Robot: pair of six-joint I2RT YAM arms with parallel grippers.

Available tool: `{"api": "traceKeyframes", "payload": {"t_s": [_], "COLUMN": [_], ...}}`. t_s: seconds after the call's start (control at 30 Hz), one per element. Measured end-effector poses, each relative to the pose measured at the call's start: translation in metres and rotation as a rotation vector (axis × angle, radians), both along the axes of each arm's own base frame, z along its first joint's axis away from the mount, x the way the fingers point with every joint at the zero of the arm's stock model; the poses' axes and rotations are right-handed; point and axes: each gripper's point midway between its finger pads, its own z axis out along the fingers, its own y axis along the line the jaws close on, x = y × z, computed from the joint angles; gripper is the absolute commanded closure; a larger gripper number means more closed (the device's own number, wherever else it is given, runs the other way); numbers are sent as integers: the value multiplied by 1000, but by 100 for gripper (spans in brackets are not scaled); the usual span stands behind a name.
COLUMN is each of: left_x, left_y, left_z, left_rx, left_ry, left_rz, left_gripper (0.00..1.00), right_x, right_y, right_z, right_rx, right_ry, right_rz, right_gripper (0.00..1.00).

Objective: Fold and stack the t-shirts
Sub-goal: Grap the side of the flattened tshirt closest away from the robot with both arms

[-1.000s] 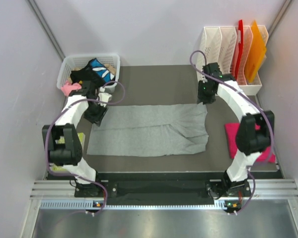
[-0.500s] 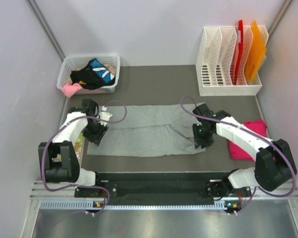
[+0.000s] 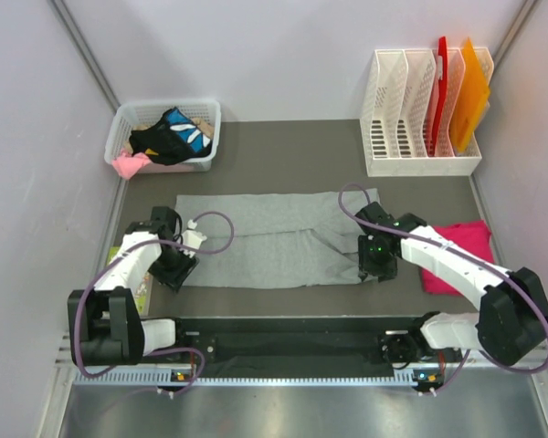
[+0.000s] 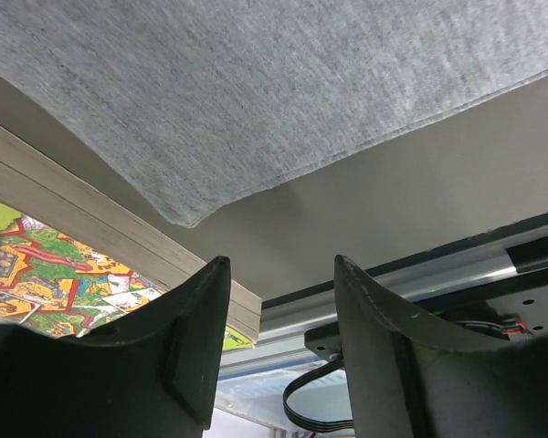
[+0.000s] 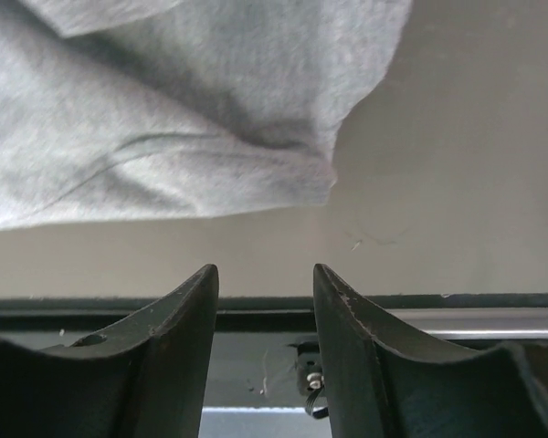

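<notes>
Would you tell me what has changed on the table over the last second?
Both arms drew back from the far side of the grey t-shirt toward its near edge: the left gripper now hangs open by the near left corner, the right gripper open by the near right corner, neither holding cloth. The right arm's move uncovered more of the pink t-shirt. The shirts, basket and file rack stayed put.
</notes>
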Motion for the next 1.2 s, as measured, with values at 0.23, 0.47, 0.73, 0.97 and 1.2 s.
{"api": "traceKeyframes", "payload": {"t_s": [0.23, 0.47, 0.73, 0.97, 1.2], "left_x": [-2, 4, 4, 13, 31], "left_y": [3, 8, 7, 2, -2], "left_z": [-6, -13, -21, -11, 10], "left_rx": [12, 11, 4, -28, -55], "left_ry": [-1, -2, 28, 24, -18], "left_rz": [8, 42, 61, 64, 61], "left_gripper": [43, 45, 91, 100, 100], "right_x": [18, 34, 27, 23, 36], "right_y": [-8, -8, -6, -6, -1], "right_z": [-14, -31, -44, -31, 10], "right_rx": [-61, -76, -66, -40, -4], "right_ry": [-19, -30, -2, -17, -98], "right_rz": [-55, -75, -75, -79, -80], "right_gripper": [51, 54, 79, 90, 95]}}
